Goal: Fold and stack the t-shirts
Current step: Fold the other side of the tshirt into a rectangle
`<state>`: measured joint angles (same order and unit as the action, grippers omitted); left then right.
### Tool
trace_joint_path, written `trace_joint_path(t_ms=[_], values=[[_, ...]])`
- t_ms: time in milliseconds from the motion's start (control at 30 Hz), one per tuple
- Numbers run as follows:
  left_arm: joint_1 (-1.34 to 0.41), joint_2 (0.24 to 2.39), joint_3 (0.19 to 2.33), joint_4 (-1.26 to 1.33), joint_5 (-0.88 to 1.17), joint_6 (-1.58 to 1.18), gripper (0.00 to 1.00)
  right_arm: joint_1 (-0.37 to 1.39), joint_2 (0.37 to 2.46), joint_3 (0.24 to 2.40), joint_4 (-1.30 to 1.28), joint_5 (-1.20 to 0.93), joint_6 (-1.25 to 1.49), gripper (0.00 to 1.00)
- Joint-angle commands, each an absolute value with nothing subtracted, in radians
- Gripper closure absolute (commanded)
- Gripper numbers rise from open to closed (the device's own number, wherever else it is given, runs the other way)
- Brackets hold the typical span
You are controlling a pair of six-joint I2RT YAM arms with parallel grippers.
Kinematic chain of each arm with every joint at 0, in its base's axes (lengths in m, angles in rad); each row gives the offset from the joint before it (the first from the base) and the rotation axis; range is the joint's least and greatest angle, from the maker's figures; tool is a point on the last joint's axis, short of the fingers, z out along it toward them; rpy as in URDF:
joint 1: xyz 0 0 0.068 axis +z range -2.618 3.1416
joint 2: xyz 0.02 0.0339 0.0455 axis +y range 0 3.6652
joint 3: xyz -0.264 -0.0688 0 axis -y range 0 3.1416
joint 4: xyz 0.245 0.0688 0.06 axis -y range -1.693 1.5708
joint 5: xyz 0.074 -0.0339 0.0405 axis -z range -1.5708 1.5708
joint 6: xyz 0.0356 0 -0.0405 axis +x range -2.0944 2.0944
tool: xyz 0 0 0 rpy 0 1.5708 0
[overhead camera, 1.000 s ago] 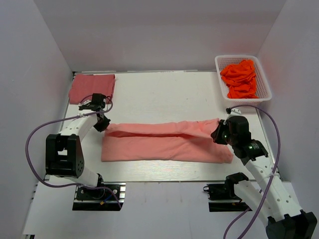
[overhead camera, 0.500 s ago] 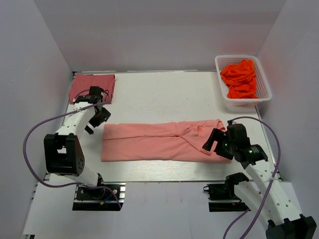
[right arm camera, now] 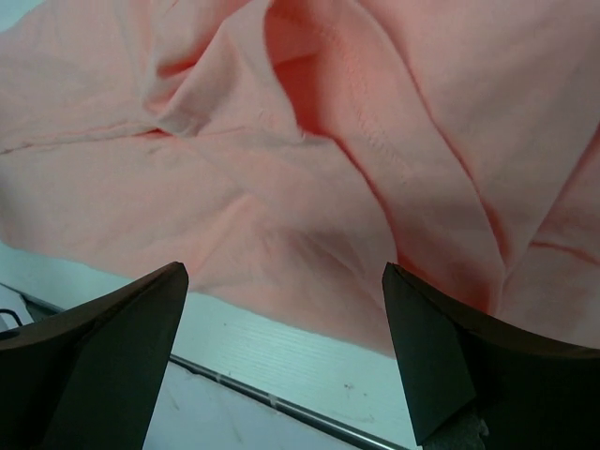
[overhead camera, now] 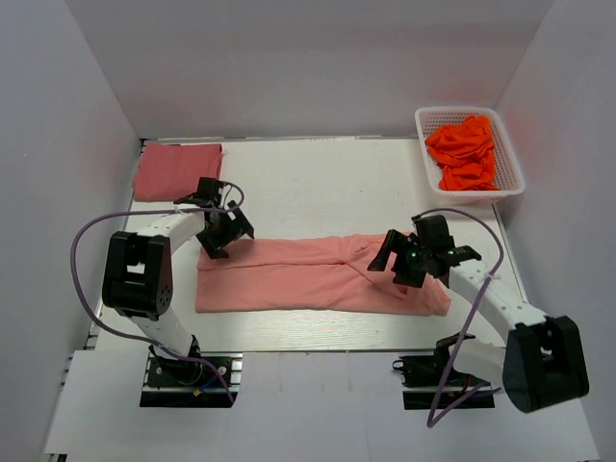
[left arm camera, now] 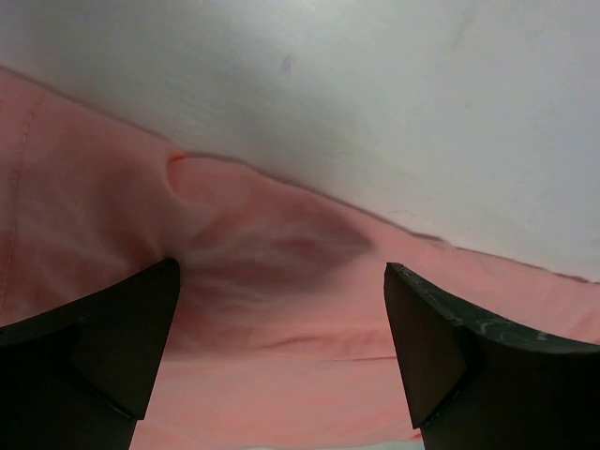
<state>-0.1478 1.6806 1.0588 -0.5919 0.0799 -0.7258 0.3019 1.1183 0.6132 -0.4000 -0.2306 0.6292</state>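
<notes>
The light salmon-pink t-shirt (overhead camera: pixel 308 274) lies across the middle of the table, folded lengthwise into a long band, rumpled at its right end. The darker rose-red t-shirt (overhead camera: pixel 176 170) sits folded at the back left corner. My left gripper (overhead camera: pixel 223 234) hovers open over the pink shirt's upper left corner; in the left wrist view the gripper (left arm camera: pixel 281 272) holds nothing above the pink cloth (left arm camera: pixel 112 187). My right gripper (overhead camera: pixel 397 258) is open over the rumpled right end, and the right wrist view shows the gripper (right arm camera: pixel 284 272) apart from the creased cloth (right arm camera: pixel 375 112).
A white basket (overhead camera: pixel 476 194) with bright orange cloth (overhead camera: pixel 464 151) stands at the back right. White walls close in the table (overhead camera: pixel 318 183) on three sides. The table's near edge (right arm camera: pixel 281 405) runs just below the shirt in the right wrist view.
Both grippers have opened and let go of the pink shirt's ends, and the lifted fold now lies flat. Each arm has swung inward over its end of the shirt.
</notes>
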Motion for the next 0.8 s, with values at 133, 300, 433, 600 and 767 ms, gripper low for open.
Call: trace_joint_path(t_ms=[133,300,433,600,767], values=[[-0.153,1.661,0.942,-0.572,0.074,-0.703,0.0,0.304,1.235,0.765,-0.302,-0.141,0.542,0.1],[-0.153,1.696,0.919,-0.572,0.045,-0.693,0.0,0.296,1.276,0.84,-0.215,-0.144,0.387,0.1],[-0.153,1.706,0.928,-0.581,0.034,-0.693,0.0,0.299,1.356,0.867,-0.173,-0.104,0.31,0.1],[-0.153,1.706,0.937,-0.603,0.002,-0.684,0.0,0.299,1.503,0.926,-0.175,-0.169,0.201,0.1],[-0.153,1.706,0.968,-0.623,-0.018,-0.684,0.0,0.302,1.555,0.956,-0.248,-0.3,0.204,0.16]])
